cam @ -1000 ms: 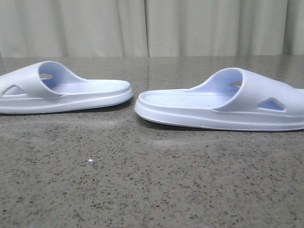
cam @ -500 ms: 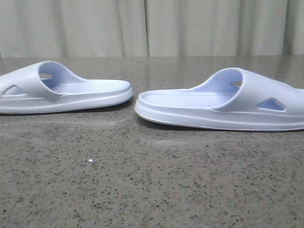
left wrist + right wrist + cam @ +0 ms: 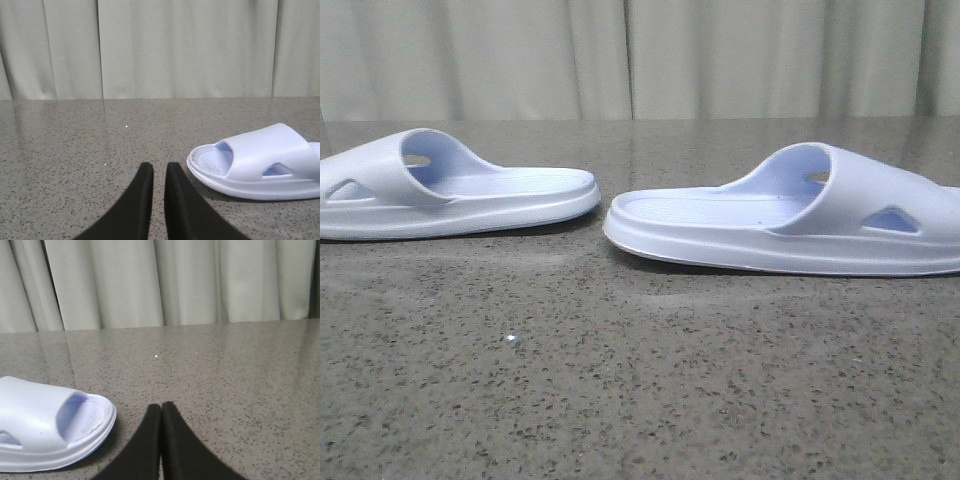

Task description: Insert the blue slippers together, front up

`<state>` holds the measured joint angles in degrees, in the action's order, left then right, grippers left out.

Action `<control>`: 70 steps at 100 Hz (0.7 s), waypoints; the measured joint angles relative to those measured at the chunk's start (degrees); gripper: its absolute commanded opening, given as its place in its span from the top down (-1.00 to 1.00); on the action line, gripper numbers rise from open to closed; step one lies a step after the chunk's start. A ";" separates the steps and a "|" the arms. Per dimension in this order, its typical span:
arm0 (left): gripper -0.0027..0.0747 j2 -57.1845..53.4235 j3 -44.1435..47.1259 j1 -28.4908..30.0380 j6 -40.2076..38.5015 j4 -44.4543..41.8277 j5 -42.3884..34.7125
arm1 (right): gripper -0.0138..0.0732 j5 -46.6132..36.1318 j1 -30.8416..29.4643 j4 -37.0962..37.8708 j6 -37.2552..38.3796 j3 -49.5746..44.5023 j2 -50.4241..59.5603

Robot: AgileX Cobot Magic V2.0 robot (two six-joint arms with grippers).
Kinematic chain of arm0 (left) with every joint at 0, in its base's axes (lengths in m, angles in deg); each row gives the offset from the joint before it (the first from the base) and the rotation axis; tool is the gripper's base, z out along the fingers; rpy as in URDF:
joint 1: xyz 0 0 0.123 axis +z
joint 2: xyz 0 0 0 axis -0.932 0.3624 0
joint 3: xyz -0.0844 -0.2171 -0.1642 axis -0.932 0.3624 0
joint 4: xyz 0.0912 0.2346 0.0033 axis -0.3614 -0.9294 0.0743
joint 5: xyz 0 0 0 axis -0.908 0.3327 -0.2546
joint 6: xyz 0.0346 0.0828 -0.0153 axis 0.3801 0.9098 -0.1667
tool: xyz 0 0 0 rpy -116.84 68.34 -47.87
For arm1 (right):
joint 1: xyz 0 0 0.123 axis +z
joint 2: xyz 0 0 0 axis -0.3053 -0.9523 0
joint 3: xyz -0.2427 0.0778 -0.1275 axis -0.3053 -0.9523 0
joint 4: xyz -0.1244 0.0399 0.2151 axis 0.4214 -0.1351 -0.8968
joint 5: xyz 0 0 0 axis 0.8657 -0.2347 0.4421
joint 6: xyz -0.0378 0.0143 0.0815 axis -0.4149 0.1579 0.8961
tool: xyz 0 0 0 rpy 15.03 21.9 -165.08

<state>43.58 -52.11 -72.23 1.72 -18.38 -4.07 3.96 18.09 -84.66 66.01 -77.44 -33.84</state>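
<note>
Two blue slippers lie soles down on the speckled grey table [image 3: 640,390], heels toward each other. The left slipper [image 3: 470,190] has its strap at the left; the right slipper [image 3: 790,225] has its strap at the right. Neither gripper shows in the front view. My left gripper [image 3: 159,167] is empty, its fingers nearly together with a narrow gap, just beside the toe end of the left slipper [image 3: 260,160]. My right gripper [image 3: 161,406] is shut and empty, beside the toe end of the right slipper [image 3: 45,425].
Pale curtains [image 3: 640,60] hang behind the table's far edge. Bare tabletop lies in front of the slippers and beyond both grippers.
</note>
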 measured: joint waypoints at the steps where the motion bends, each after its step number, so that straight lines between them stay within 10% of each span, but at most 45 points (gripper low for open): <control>1: 0.89 0.00 0.00 0.00 0.00 0.00 0.00 | 0.93 0.03 0.00 0.00 0.00 0.00 0.00; 70: 0.89 0.00 0.00 0.00 0.00 5.60 -1.45 | 0.93 -3.04 0.00 0.00 0.00 0.00 0.00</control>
<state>43.58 -52.11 -72.23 1.72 -12.78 -5.52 0.91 18.09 -84.66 66.01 -77.44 -33.84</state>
